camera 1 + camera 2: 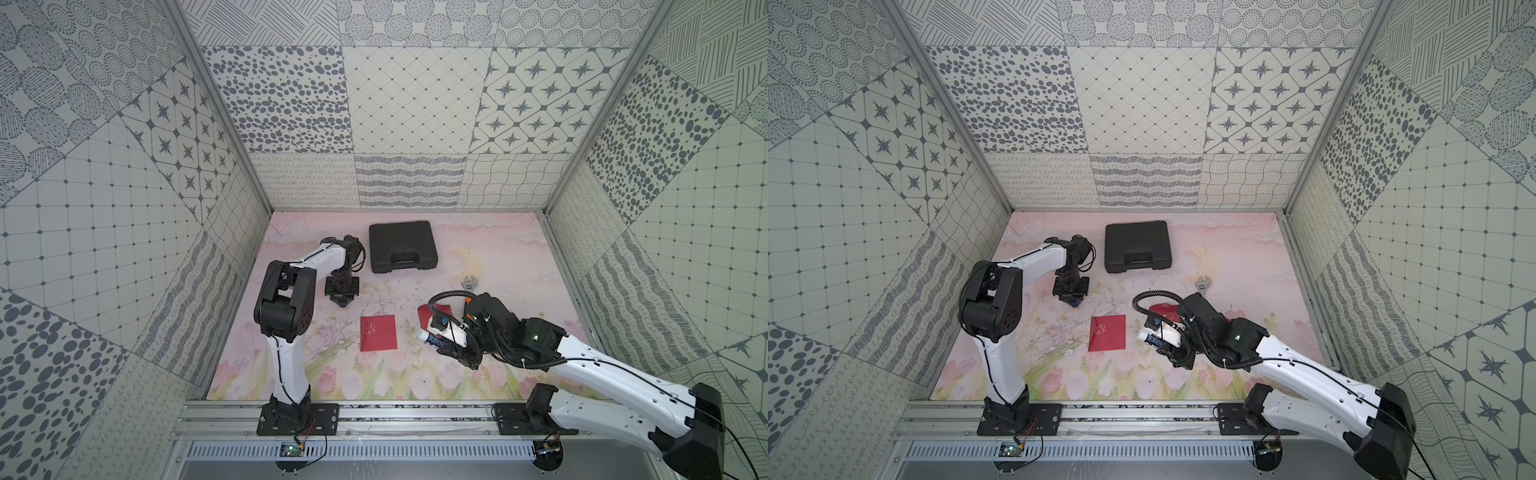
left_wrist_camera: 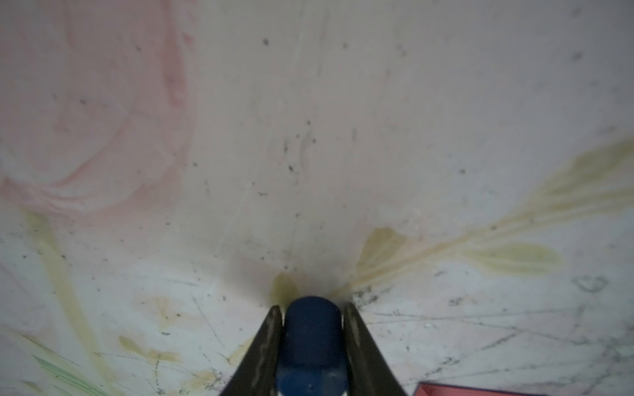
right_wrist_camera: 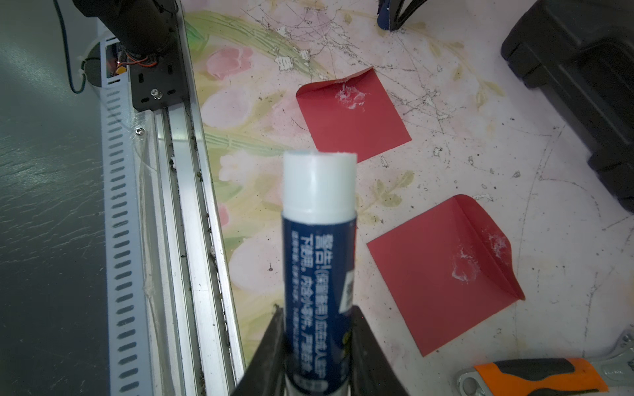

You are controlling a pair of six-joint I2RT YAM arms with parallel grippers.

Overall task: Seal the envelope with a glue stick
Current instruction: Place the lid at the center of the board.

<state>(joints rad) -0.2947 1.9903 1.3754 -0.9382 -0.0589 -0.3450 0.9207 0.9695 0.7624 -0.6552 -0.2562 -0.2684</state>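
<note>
My right gripper [image 3: 317,310] is shut on the glue stick [image 3: 319,257], a navy labelled tube whose bare white end points away from the wrist. In both top views the stick [image 1: 432,338] [image 1: 1152,338] hangs over the mat, right of a red envelope [image 1: 378,332] lying flat with white smears. A second red envelope [image 3: 442,271], its flap raised, lies partly under that arm. My left gripper [image 2: 313,308] points down at the mat, just behind and slightly left of the flat envelope. The navy cap [image 2: 312,336] stands between its fingers with a thin gap on each side.
A black plastic case [image 1: 402,246] lies at the back of the mat. An orange-handled wrench [image 1: 471,284] rests behind the right arm. The aluminium rail [image 1: 374,415] with both arm bases runs along the front edge. Patterned walls enclose three sides.
</note>
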